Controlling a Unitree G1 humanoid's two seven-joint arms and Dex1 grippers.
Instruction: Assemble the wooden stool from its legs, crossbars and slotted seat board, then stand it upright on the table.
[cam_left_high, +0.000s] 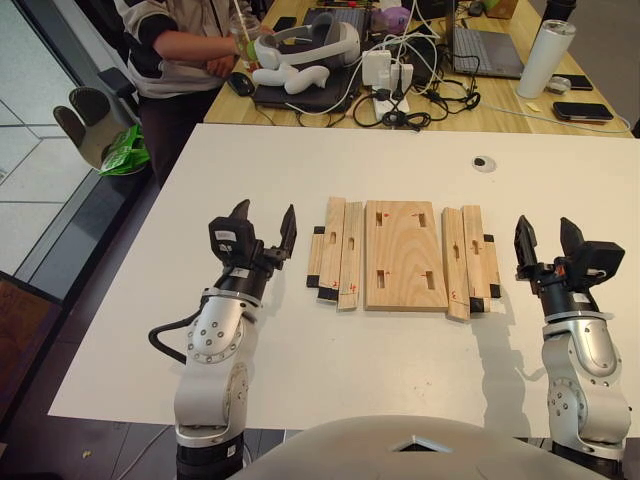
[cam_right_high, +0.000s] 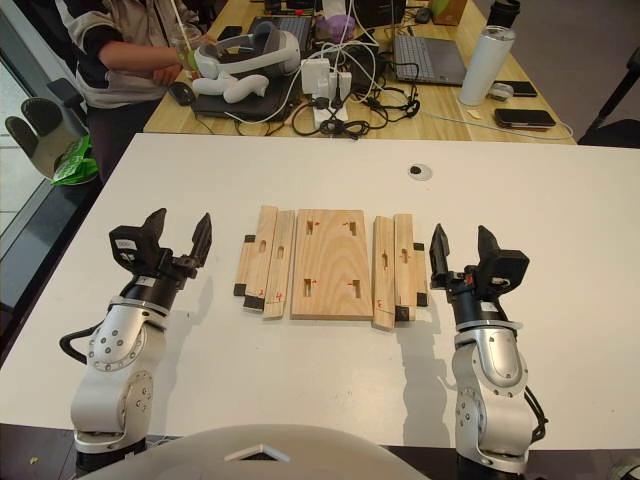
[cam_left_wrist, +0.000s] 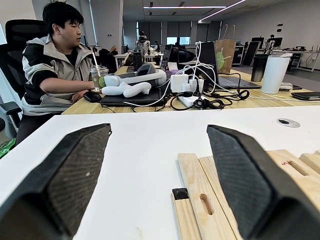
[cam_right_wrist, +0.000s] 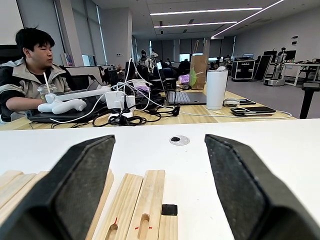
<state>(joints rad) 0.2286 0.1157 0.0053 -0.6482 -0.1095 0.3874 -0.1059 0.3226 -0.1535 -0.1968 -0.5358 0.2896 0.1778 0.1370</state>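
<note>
Peeking from under leg planks (cam_left_high: 338, 250), dark pieces (cam_left_high: 492, 292) unidentifiable.

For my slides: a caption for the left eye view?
Left gripper and right gripper, open, flank the seat board and wooden pieces lying flat on the table.

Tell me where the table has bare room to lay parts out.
Bare: the band of table beyond the seat board to its far edge, save a round cap; also the strip between the board and the near edge. Crowded: the middle row, wooden strips hugging the board, left end effector and right end effector flanking it.
</note>
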